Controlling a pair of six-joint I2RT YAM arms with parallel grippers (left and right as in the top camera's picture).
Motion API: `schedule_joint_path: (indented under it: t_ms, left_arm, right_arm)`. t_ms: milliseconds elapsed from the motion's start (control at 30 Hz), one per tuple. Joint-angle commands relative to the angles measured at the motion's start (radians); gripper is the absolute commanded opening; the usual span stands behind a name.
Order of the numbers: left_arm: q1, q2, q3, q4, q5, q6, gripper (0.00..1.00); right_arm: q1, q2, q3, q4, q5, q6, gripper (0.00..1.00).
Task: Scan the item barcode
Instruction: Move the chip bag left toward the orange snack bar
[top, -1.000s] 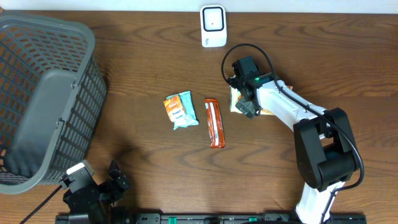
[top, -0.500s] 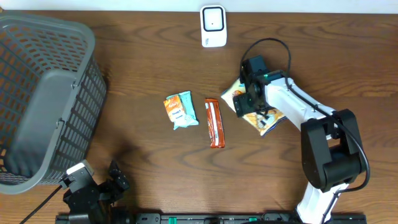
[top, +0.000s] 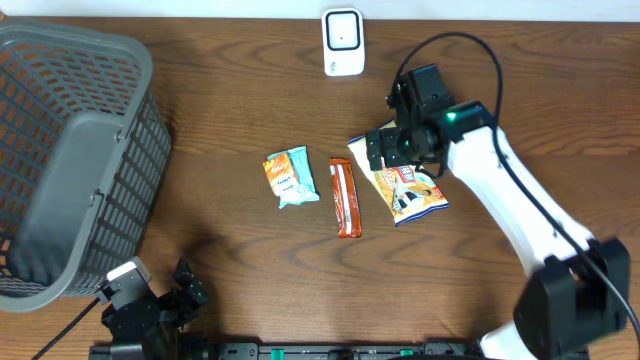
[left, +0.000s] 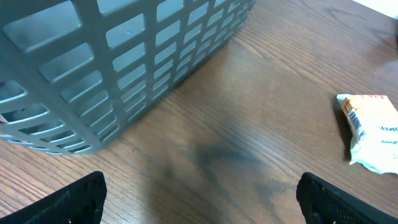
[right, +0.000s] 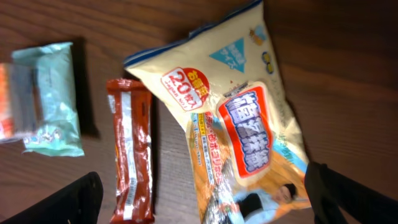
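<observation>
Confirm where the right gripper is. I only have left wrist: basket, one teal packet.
Observer: The right gripper hangs open over the far end of a snack bag, nothing held.
Operator: Other items?
Observer: A brown bar lies between the teal packet and that bag.
Operator: Scanner?
Observer: The white scanner stands at the far edge of the table, beyond the bar.
</observation>
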Motion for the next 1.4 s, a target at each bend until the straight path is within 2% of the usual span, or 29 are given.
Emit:
schedule_joint_path:
  t_ms: [0, 133, 233, 300, 400, 500, 1000, 1367]
  left_arm:
    - [0.003, -0.002, -0.001, 0.0, -0.006, -0.001, 0.98]
    - [0.003, -0.002, -0.001, 0.0, -0.006, -0.001, 0.98]
    - [0.003, -0.002, -0.001, 0.0, -0.006, -0.001, 0.98]
    - [0.003, -0.002, -0.001, 0.0, -0.006, -0.001, 0.98]
    - [0.003, -0.002, -0.001, 0.0, -0.006, -0.001, 0.98]
    - [0.003, -0.002, -0.001, 0.0, -0.006, -0.001, 0.98]
    - [0.003, -0.002, -0.001, 0.0, -0.006, -0.001, 0.98]
    - [0.003, -0.002, -0.001, 0.0, -0.006, -0.001, 0.98]
  right_arm:
    - [0.068, 0.02, -0.018, -0.021, 0.188, -0.024, 0.99]
    - [0.152, 0.06, -0.067, 0.056, 0.219, -0.034, 0.99]
    - [0.174, 0.106, -0.092, 0.127, 0.261, -0.103, 0.99]
    - [0.175, 0.14, -0.093, 0.132, 0.308, -0.093, 0.99]
    - [0.175, 0.195, -0.093, 0.117, 0.437, -0.053, 0.94]
    - [0.174, 0.222, -0.093, 0.114, 0.555, -0.009, 0.94]
    - [0.219, 0.235, -0.095, 0.126, 0.507, -0.012, 0.95]
    - [0.24, 0.354, -0.095, 0.122, 0.504, -0.009, 0.88]
